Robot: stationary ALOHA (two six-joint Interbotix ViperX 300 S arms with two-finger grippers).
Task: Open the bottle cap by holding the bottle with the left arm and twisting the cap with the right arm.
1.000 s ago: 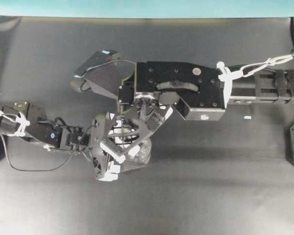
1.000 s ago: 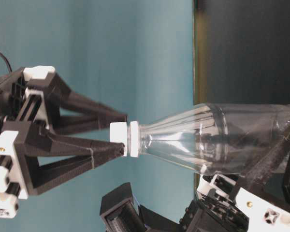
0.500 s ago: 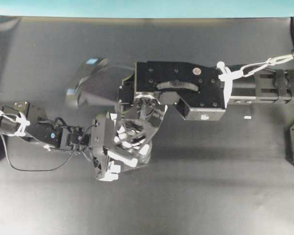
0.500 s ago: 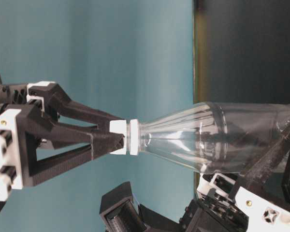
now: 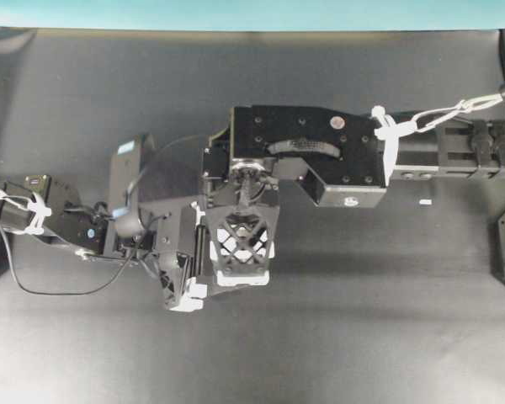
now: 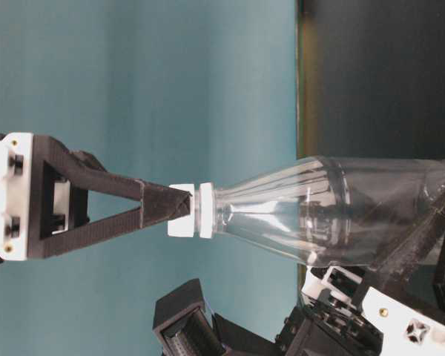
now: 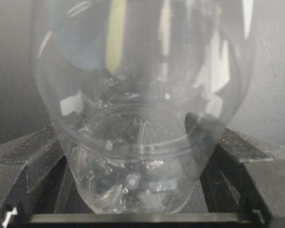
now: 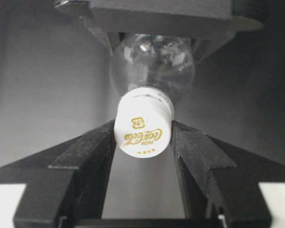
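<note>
right pincer (image 8: pixel 142 145) is clamped on the bottle cap (image 8: pixel 143 127), one finger at 3 and one at 9 of the cap in the right wrist view, gold logo facing camera. left pincer (image 7: pixel 142 190) is clamped wide around the bottle (image 6: pixel 334 211) body near its base; in the left wrist view its fingers (image 7: pixel 38 161) flank the clear wall at 4 and 8. bottle stands upright on the bench (image 5: pixel 362 320) under the right arm (image 5: pixel 303 160), so it's mostly hidden from overhead; left arm (image 5: pixel 67 223) comes in from 9.

risks, my read:
- grip on the cap looks deep, tips almost at the cap's inner end in the table-level view. torque could still make the fingers slip round the cap instead of turning it.
- thin clear body may flex or spin inside the left hold, so cap and bottle rotate together and nothing unscrews.
- can't tell whether the cap has loosened at all.
</note>
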